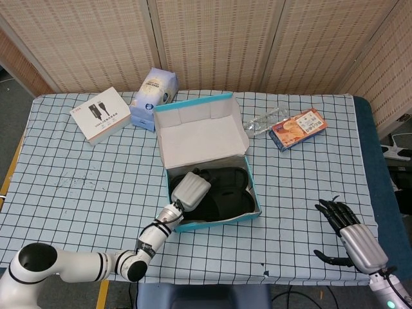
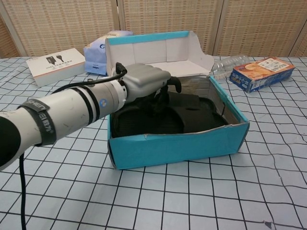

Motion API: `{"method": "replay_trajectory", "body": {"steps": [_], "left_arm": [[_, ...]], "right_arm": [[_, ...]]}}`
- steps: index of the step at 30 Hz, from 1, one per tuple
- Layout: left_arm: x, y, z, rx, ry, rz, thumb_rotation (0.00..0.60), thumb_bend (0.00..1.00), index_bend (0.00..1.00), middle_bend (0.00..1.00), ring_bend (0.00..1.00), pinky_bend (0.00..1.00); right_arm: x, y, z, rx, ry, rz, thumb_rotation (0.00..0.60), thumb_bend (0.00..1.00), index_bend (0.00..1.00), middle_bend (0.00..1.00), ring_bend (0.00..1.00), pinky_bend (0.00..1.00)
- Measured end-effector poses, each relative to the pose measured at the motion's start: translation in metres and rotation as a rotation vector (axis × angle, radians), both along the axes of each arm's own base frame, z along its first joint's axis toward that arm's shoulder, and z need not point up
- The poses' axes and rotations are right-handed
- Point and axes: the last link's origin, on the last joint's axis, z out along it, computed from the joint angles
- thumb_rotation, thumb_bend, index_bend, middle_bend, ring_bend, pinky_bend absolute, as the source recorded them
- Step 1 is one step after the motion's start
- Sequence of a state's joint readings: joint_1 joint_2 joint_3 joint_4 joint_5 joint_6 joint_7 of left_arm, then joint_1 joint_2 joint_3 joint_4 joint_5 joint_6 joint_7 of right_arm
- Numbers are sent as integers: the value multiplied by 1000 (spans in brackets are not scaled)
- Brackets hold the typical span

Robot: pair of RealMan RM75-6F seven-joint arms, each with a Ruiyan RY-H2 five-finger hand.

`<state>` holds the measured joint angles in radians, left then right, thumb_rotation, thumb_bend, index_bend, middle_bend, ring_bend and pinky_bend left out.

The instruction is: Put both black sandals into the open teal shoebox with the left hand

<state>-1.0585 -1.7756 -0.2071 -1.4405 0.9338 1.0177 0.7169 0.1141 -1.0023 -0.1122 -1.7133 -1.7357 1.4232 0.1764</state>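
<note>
Left hand (image 2: 144, 81) over black sandals (image 2: 192, 115) inside open teal shoebox (image 2: 182, 146), grip hidden, right hand (image 1: 351, 235) spread, holding nothing.

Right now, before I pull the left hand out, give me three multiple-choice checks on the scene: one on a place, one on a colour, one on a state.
1. Where are the black sandals?
A. inside the teal shoebox
B. on the white box
C. beside the right hand

2. What colour is the snack box near the clear bottle?
A. green
B. orange and blue
C. black

3. How is the shoebox lid?
A. shut
B. missing
C. open, standing up

Answers:
1 A: the black sandals lie within the teal shoebox, under the left hand.
2 B: snack box.
3 C: lid raised behind.
</note>
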Motion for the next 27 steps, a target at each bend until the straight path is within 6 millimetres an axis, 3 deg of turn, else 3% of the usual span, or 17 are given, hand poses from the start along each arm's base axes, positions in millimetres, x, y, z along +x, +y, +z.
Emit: {"method": "replay_trajectory", "body": {"steps": [2,9,13,16,19,23,27], "left_arm": [[4,-1,8,19,-33,-20,600,467,117,192,214,255],[10,-9,44,53,-140,-41,600,466,110,164,171,237],[-6,-22,79,86,-203,-36,566,461,56,114,87,204],[-47,-42,107,135,-212,9,499,441,19,56,26,156],[-110,-69,130,209,-203,122,431,435,3,15,0,106],[-200,-116,154,301,-231,329,416,434,1,8,0,91],[-258,-145,170,354,-251,419,416,431,0,2,0,101]], "right_arm": [[0,0,0,-2,1,1,470,154,0,0,0,0],[1,2,1,-3,8,9,471,154,0,0,0,0],[2,3,3,-9,18,11,471,154,0,0,0,0],[1,4,5,-24,36,5,469,154,0,0,0,0],[0,4,7,-62,72,-5,470,154,0,0,0,0],[-2,4,10,-131,136,-26,469,155,0,0,0,0],[-3,5,11,-197,191,-67,468,155,0,0,0,0]]}}
